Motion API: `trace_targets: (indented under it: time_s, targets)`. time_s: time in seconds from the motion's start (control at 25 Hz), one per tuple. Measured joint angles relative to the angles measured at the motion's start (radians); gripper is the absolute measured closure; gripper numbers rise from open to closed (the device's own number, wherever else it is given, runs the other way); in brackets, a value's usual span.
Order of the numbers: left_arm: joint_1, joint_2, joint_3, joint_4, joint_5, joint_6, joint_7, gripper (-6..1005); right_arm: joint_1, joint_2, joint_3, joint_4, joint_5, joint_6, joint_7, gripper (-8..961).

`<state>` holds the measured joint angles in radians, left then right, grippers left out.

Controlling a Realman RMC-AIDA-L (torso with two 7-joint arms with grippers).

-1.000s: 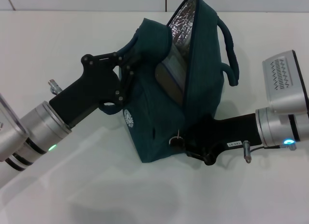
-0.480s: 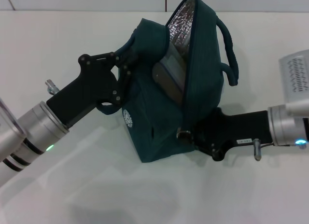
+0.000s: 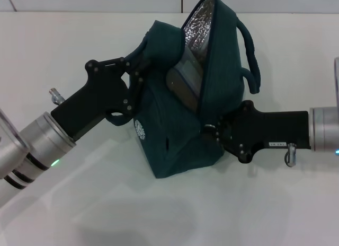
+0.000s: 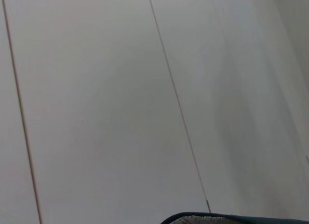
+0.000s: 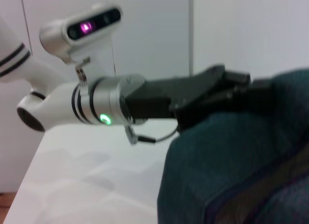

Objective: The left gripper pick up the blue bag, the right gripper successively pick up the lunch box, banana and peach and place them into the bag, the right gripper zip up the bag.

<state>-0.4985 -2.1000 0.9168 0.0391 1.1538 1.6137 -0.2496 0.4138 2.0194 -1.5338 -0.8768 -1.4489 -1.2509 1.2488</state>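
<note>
The blue bag (image 3: 175,134) stands tilted on the white table, its top open and its silver foil lining (image 3: 200,26) showing. The lunch box (image 3: 184,80) sits inside the opening; banana and peach are hidden. My left gripper (image 3: 139,71) is shut on the bag's upper left edge by a handle, and shows again in the right wrist view (image 5: 229,89) above the teal fabric (image 5: 231,175). My right gripper (image 3: 211,130) presses against the bag's right side, shut at the zipper line where the ring pull shows at its fingertips.
The white table (image 3: 106,214) stretches in front of and to the left of the bag. A loose handle (image 3: 253,50) hangs off the bag's right side above my right arm. The left wrist view holds only a wall and a sliver of bag rim (image 4: 231,218).
My right gripper has moved from the bag's low front corner up and to the right along the zipper, taking the ring pull with it. The left gripper has held still.
</note>
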Motion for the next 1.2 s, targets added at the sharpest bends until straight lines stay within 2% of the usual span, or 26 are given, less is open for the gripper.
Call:
trace_targets:
  time_s: [0.36,0.48,0.6,0.72,0.84,0.88,0.92,1.0,1.08,1.12,1.16,1.2]
  targets:
    - [0.003,-0.005,-0.010,-0.041,-0.060,0.017,-0.019,923,-0.012,0.001,0.026,0.010,0.057,-0.081,-0.171,944]
    - [0.003,-0.005,-0.011,-0.053,-0.073,0.050,-0.090,816,-0.019,0.001,0.026,0.012,0.066,-0.091,-0.216,944]
    - [0.007,-0.001,-0.012,-0.052,-0.084,0.084,-0.245,709,-0.019,0.001,0.026,0.016,0.064,-0.092,-0.251,944]
    - [0.017,0.004,-0.012,-0.046,-0.091,0.110,-0.403,462,-0.008,0.000,0.023,0.043,0.066,-0.093,-0.296,944]
    - [0.063,0.006,-0.010,-0.035,-0.092,0.154,-0.509,397,-0.002,0.001,0.018,0.051,0.066,-0.105,-0.315,944]
    - [0.110,0.006,-0.009,-0.013,-0.096,0.182,-0.540,376,-0.001,0.001,0.019,0.051,0.066,-0.112,-0.318,944]
    - [0.110,0.006,-0.009,-0.013,-0.096,0.182,-0.540,354,-0.001,0.002,0.019,0.051,0.066,-0.120,-0.321,944]
    - [0.163,0.008,0.003,0.011,-0.089,0.193,-0.549,311,0.000,0.001,0.022,0.049,0.071,-0.131,-0.323,944]
    - [0.221,0.011,0.044,0.039,-0.058,0.195,-0.533,268,0.000,0.002,0.023,0.047,0.081,-0.132,-0.323,944]
    - [0.221,0.011,0.044,0.039,-0.058,0.195,-0.533,247,0.000,0.002,0.024,0.046,0.087,-0.131,-0.323,944]
    - [0.264,0.014,0.098,0.060,-0.035,0.190,-0.499,225,0.001,0.002,0.027,0.044,0.091,-0.130,-0.323,944]
    - [0.282,0.014,0.116,0.063,-0.032,0.182,-0.481,205,0.003,0.002,0.034,0.044,0.095,-0.129,-0.323,944]
